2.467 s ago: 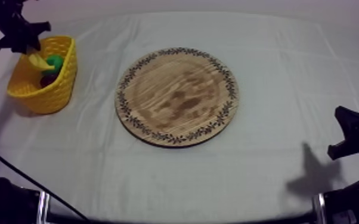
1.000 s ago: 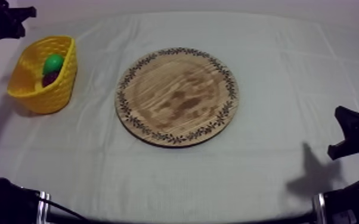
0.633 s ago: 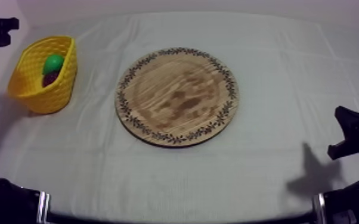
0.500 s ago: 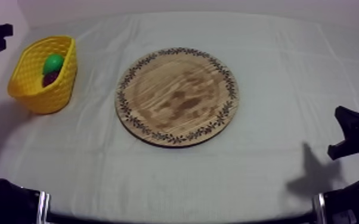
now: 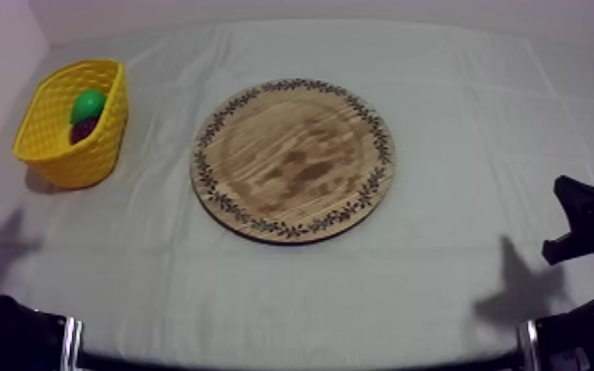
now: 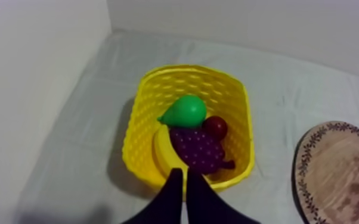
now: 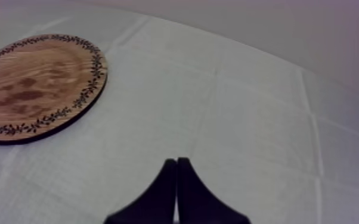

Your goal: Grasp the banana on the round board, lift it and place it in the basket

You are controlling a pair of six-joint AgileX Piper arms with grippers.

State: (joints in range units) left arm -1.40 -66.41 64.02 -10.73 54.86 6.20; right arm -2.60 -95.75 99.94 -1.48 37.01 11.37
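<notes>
Top: wooden board (image 5: 293, 160) bare; left wrist: left gripper (image 6: 183, 173) closed, empty, banana (image 6: 160, 149) in yellow basket (image 6: 188, 68) just beyond its tips, a low move could clip the rim and tip it; right wrist: right gripper (image 7: 176, 161) closed, empty, board well ahead.

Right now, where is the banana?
In the left wrist view, the banana lies inside the yellow basket, against its wall and beside the grapes; the basket stands left of the wooden board.
</notes>
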